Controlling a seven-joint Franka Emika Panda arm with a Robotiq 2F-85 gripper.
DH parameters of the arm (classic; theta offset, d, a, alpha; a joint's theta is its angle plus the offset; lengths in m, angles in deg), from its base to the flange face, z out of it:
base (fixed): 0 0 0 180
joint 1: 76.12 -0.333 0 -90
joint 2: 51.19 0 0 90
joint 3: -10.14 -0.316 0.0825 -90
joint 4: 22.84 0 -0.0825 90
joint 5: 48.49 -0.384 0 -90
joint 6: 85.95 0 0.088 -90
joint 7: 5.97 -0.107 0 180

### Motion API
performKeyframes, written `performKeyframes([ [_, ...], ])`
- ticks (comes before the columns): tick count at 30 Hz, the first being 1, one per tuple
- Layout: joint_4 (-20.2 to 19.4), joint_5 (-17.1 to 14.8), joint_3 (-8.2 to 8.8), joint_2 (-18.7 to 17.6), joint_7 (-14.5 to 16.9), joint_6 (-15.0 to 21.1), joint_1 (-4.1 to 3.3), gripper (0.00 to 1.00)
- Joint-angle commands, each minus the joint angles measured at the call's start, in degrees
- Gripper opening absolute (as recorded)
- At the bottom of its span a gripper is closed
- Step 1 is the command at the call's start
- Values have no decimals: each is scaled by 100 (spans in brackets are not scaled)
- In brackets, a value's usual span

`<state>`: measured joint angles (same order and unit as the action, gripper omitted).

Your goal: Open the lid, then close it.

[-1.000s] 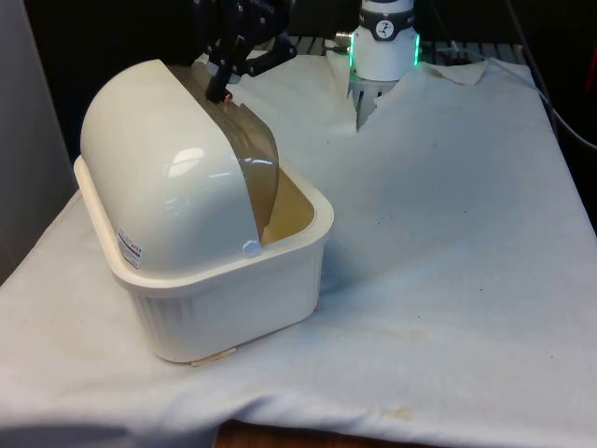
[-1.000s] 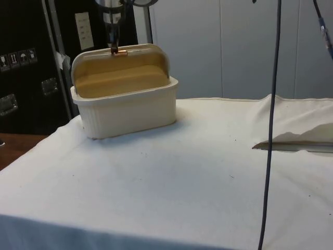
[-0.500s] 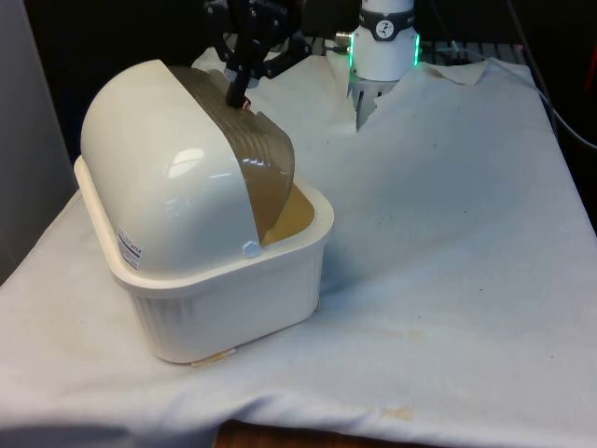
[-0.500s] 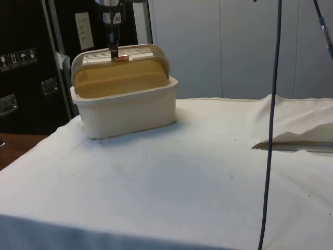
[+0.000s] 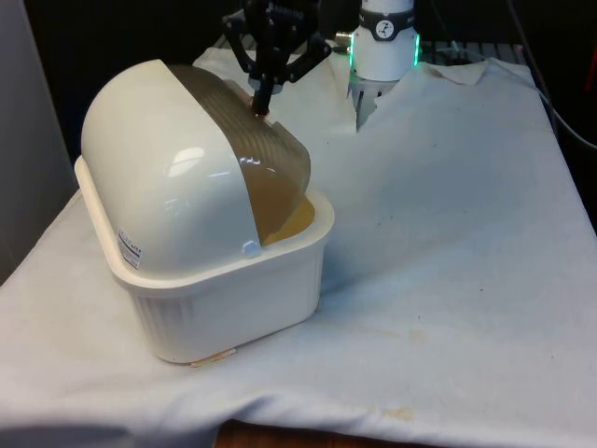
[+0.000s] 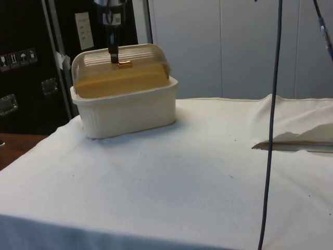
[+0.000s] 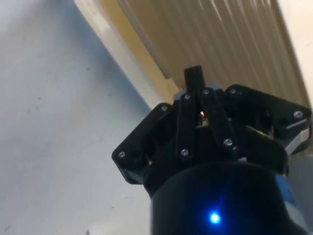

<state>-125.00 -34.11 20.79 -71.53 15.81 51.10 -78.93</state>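
Over the last second the translucent brownish ribbed roll-top lid [image 5: 266, 159] has slid further down across the mouth of the cream plastic bread box [image 5: 201, 233], so less of the tan interior shows; I judge the closing half of the task is under way, with a gap left above the box's rim. The black two-finger gripper [image 5: 262, 103] has travelled with it, its fingers drawn together on the small copper-coloured lid handle [image 6: 124, 63], seen from the side. The box stands on the left of the front view, on the white cloth-covered table [image 5: 448, 233], which is creased and faintly stained near its near edge. Dark cabinets [image 6: 26, 62] stand behind in the side view.
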Motion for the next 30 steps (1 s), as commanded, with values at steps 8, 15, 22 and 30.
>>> performKeyframes([
  [8, -17, -487, -92, 29, 395, -223, 29, 0],
  [15, -69, -837, -109, 103, 625, -458, 11, 0],
  [22, -80, -1089, -115, 138, 733, -670, -17, 0],
  [30, -269, -1387, -149, 286, 831, -802, -40, 0],
])
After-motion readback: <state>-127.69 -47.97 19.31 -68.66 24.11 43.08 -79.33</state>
